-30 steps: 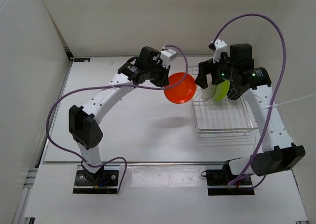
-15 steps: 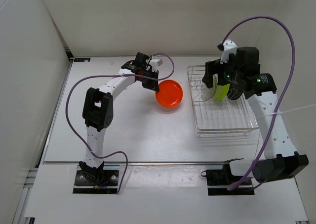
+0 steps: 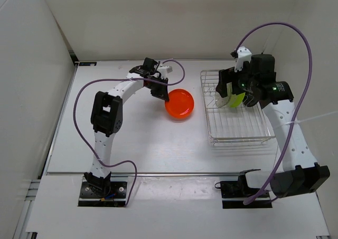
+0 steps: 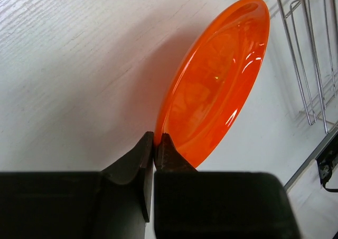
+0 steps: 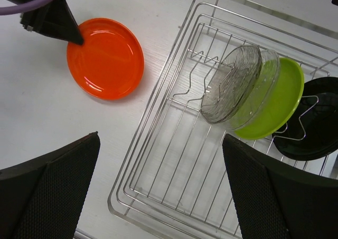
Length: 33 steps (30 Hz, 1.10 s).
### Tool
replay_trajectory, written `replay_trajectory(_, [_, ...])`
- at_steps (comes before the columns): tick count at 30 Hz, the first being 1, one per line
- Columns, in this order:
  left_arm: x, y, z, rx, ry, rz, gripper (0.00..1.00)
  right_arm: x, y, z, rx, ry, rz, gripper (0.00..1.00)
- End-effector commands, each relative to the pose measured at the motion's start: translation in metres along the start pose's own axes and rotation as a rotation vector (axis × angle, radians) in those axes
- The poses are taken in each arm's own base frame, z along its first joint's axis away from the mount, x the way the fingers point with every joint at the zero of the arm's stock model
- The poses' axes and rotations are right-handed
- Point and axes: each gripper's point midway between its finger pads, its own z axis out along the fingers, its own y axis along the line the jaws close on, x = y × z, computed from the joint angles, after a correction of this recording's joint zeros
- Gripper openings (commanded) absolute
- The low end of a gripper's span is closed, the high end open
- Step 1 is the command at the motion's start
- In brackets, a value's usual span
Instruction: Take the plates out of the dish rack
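The orange plate [image 3: 179,103] lies low at the table, left of the dish rack [image 3: 236,140]. My left gripper [image 3: 160,94] is shut on its left rim. In the left wrist view the gripper [image 4: 154,144] pinches the rim, and the orange plate [image 4: 216,80] slopes away toward the table. The clear plate [image 5: 232,83], the lime green plate [image 5: 274,110] and the black plate [image 5: 311,123] stand on edge in the rack [image 5: 134,144]. My right gripper [image 5: 161,139] hangs open above the rack, holding nothing. It is the right gripper [image 3: 232,88] that hides the black plate from above.
White walls enclose the table at the back and on the left. A purple cable loops over each arm. The rack's near half holds only bare wires. A dark bracket [image 4: 327,160] shows at the table's edge in the left wrist view.
The left arm has stretched out and lowered the orange plate down to the table, slightly leftward. The right gripper has shifted a little over the rack, still open.
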Motion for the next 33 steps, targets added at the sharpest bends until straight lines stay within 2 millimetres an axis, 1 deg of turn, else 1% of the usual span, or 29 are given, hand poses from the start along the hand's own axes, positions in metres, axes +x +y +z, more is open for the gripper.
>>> replay_trajectory(1, [-0.01, -0.012, 0.0, 0.06, -0.016, 0.037, 0.11, -0.018, 0.005, -0.015, -0.01, -0.089, -0.028, 1.0])
replay_trajectory(2, [-0.008, -0.004, 0.002, 0.054, -0.009, 0.022, 0.11, -0.019, 0.005, -0.018, -0.009, -0.099, -0.03, 1.0])
replay_trajectory(3, [-0.004, -0.001, 0.007, 0.054, 0.002, 0.014, 0.11, -0.019, 0.005, -0.018, -0.009, -0.099, -0.03, 1.0])
replay_trajectory(4, [-0.004, -0.001, 0.007, 0.054, 0.002, 0.014, 0.11, -0.017, 0.006, -0.018, -0.01, -0.09, -0.028, 1.0])
replay_trajectory(5, [-0.002, 0.007, 0.008, 0.048, 0.006, 0.001, 0.11, -0.014, 0.006, -0.017, -0.011, -0.082, -0.026, 1.0])
replay_trajectory(6, [0.0, 0.009, 0.011, 0.048, 0.014, -0.005, 0.11, -0.015, 0.006, -0.02, -0.01, -0.09, -0.028, 1.0])
replay_trajectory(7, [0.001, 0.007, 0.011, 0.057, 0.014, -0.005, 0.11, -0.015, 0.006, -0.02, -0.01, -0.09, -0.028, 1.0])
replay_trajectory(8, [0.005, 0.009, 0.014, 0.057, 0.03, -0.016, 0.11, -0.015, 0.006, -0.02, -0.01, -0.09, -0.028, 1.0])
replay_trajectory(9, [0.001, 0.011, 0.011, 0.062, 0.017, -0.016, 0.11, -0.015, 0.006, -0.02, -0.01, -0.09, -0.028, 1.0])
replay_trajectory(10, [0.001, 0.011, 0.011, 0.062, 0.017, -0.016, 0.11, -0.015, 0.008, -0.02, -0.021, -0.092, -0.028, 1.0])
replay_trajectory(11, [0.001, 0.011, 0.011, 0.062, 0.017, -0.016, 0.12, -0.012, 0.008, -0.018, -0.022, -0.083, -0.026, 1.0])
replay_trajectory(14, [0.001, 0.013, 0.011, 0.051, 0.017, -0.016, 0.18, -0.012, 0.008, -0.018, -0.022, -0.083, -0.026, 1.0])
replay_trajectory(15, [0.001, 0.013, 0.011, 0.051, 0.017, -0.016, 0.2, -0.008, 0.008, -0.016, -0.023, -0.073, -0.023, 1.0])
replay_trajectory(16, [0.004, 0.017, 0.012, 0.033, 0.024, -0.021, 0.24, -0.008, 0.008, -0.016, -0.023, -0.073, -0.023, 1.0])
replay_trajectory(18, [0.004, 0.019, 0.012, 0.023, 0.024, -0.021, 0.28, -0.007, 0.008, -0.014, -0.023, -0.073, -0.023, 1.0])
replay_trajectory(19, [0.004, 0.02, 0.012, 0.014, 0.024, -0.021, 0.32, -0.002, 0.006, -0.011, -0.014, -0.06, -0.019, 1.0])
replay_trajectory(20, [0.004, 0.02, 0.012, 0.014, 0.024, -0.021, 0.38, -0.007, 0.006, -0.015, -0.011, -0.081, -0.025, 1.0])
replay_trajectory(21, [0.004, 0.022, 0.013, 0.005, 0.024, -0.021, 0.51, -0.001, 0.006, -0.012, -0.013, -0.067, -0.021, 1.0])
replay_trajectory(23, [0.004, 0.024, 0.013, -0.007, 0.024, -0.021, 0.65, 0.003, 0.006, -0.01, -0.014, -0.057, -0.019, 1.0])
replay_trajectory(25, [0.004, 0.026, 0.013, -0.016, 0.024, -0.021, 0.74, 0.002, 0.004, -0.013, -0.004, -0.064, -0.03, 1.0])
replay_trajectory(26, [0.0, 0.025, 0.008, -0.025, 0.013, -0.014, 0.78, 0.006, 0.004, -0.011, -0.005, -0.054, -0.038, 1.0])
replay_trajectory(27, [-0.003, 0.021, 0.004, -0.025, 0.001, -0.007, 1.0, 0.004, 0.001, -0.01, 0.011, -0.061, -0.04, 1.0])
replay_trajectory(28, [-0.007, 0.022, -0.001, -0.04, -0.009, 0.008, 1.0, 0.005, -0.002, -0.008, 0.025, -0.059, -0.039, 1.0])
replay_trajectory(29, [-0.01, 0.019, -0.005, -0.04, -0.02, 0.015, 1.0, 0.011, -0.01, -0.007, 0.069, -0.041, -0.046, 1.0])
replay_trajectory(30, [-0.012, 0.022, -0.012, -0.054, -0.031, 0.023, 1.0, 0.01, -0.016, -0.004, 0.094, -0.041, -0.046, 1.0])
replay_trajectory(31, [-0.018, 0.018, -0.024, -0.075, -0.055, 0.036, 1.0, 0.013, -0.019, 0.001, 0.109, -0.024, -0.042, 1.0])
replay_trajectory(32, [-0.024, 0.019, -0.035, -0.089, -0.077, 0.051, 1.0, 0.015, -0.027, 0.002, 0.132, -0.012, -0.049, 1.0])
replay_trajectory(33, [-0.025, 0.021, -0.043, -0.103, -0.089, 0.048, 1.0, 0.019, -0.031, 0.008, 0.149, 0.01, -0.045, 1.0])
